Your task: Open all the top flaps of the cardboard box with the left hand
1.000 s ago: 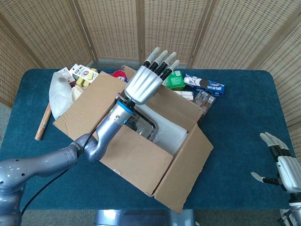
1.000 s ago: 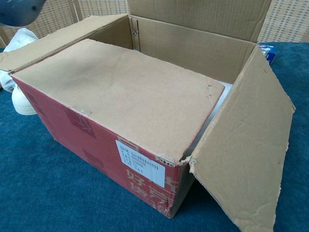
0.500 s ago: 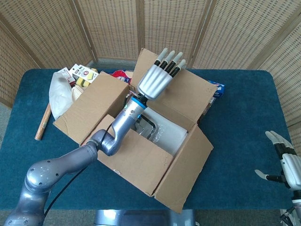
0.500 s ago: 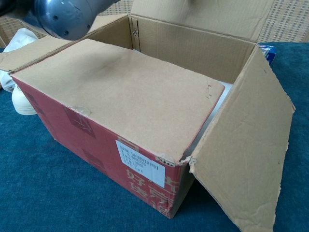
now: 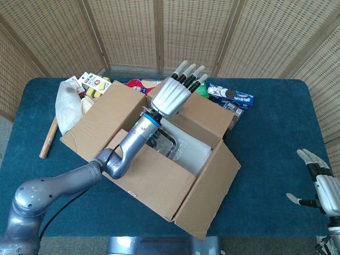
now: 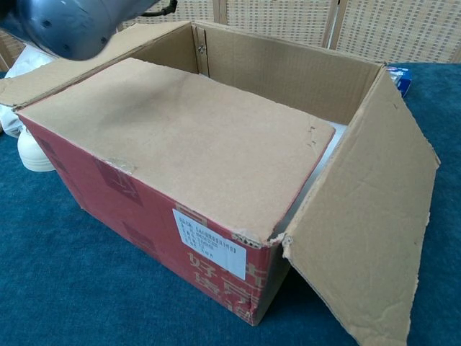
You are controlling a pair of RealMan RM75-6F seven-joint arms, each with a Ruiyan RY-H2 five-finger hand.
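The brown cardboard box with red printed sides sits at the centre of the blue-covered table, and its near flap lies flat over the opening while the far, left and right flaps are folded outward. The left hand hovers flat with fingers straight and together over the far flap, in the upper middle of the head view, holding nothing. The risk, as I judge it, is that the far flap springs back up once released, or that the forearm, crossing the box, snags the closed near flap and drags the box. The right hand hangs spread and empty at the lower right.
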